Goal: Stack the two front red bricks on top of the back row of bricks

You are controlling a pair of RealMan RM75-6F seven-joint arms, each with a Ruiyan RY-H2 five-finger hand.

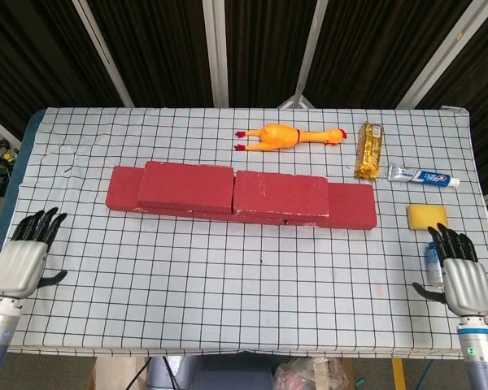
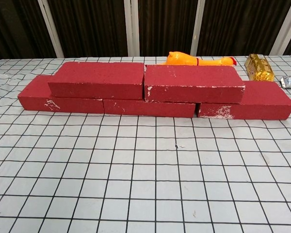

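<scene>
Two red bricks [image 2: 145, 82] lie stacked on the back row [image 2: 150, 107], well apart from the empty, spread left hand [image 1: 24, 258] and right hand [image 1: 459, 276].

Checked table [image 1: 228, 309] seen from above, two red bricks [image 1: 236, 191] stacked on a back row of bricks [image 1: 350, 207] mid-table, rubber chicken [image 1: 286, 136] beyond, left hand [image 1: 24, 258] near left edge, fingers spread, right hand [image 1: 462, 276] near right, beside a can [image 1: 433, 258].
</scene>
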